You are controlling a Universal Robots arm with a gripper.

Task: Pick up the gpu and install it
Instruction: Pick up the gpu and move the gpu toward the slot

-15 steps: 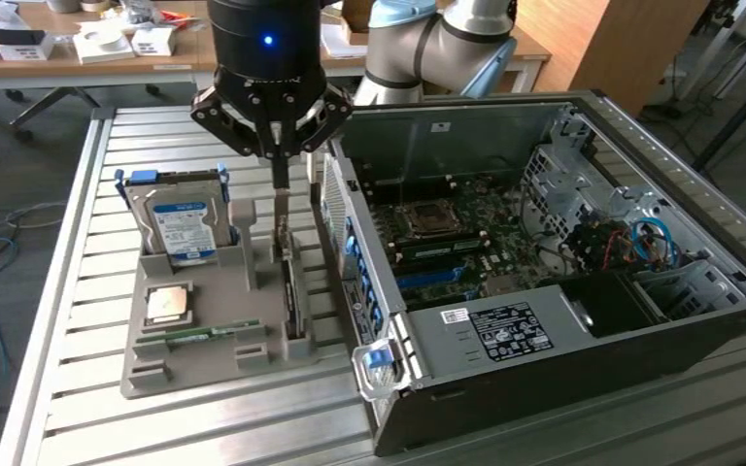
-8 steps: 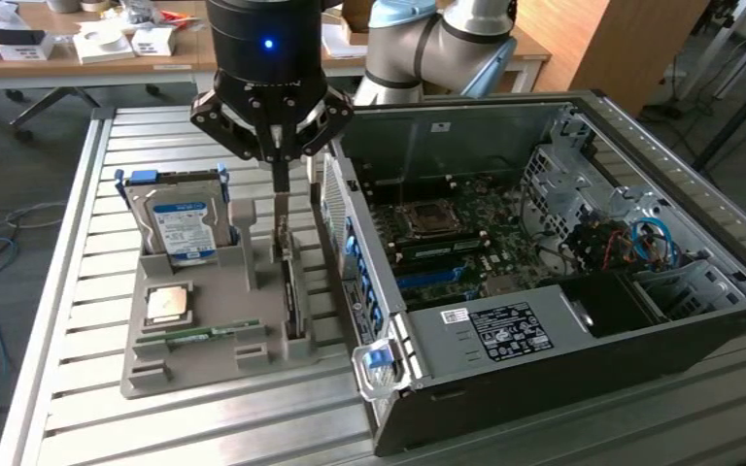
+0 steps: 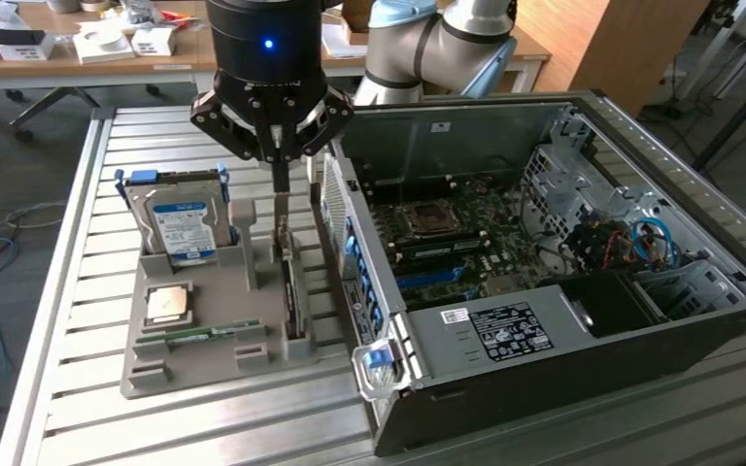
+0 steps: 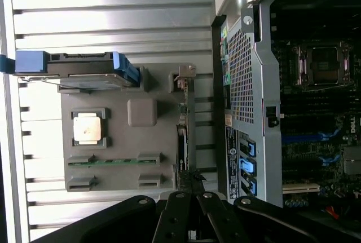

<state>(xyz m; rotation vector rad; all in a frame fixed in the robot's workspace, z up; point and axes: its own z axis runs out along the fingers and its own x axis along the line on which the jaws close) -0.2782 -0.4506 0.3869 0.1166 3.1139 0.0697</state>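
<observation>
The gpu point(image 3: 284, 254) is a thin dark card with a tan metal end. It stands on edge in a slot of the grey parts holder point(image 3: 205, 361), close beside the open computer case point(image 3: 567, 282). My gripper point(image 3: 279, 161) hangs straight above the card's upper end with its fingers drawn together. I cannot tell whether the tips touch the card. In the wrist view the gpu point(image 4: 183, 141) runs along the holder's edge up to the shut gripper point(image 4: 194, 182).
A blue-labelled hard drive point(image 3: 186, 225), a square processor point(image 3: 168, 305) and a green memory stick point(image 3: 199, 335) also sit in the holder. The motherboard point(image 3: 457, 238) lies exposed inside the case. The slatted metal table point(image 3: 50, 320) has free room at the exterior view's left.
</observation>
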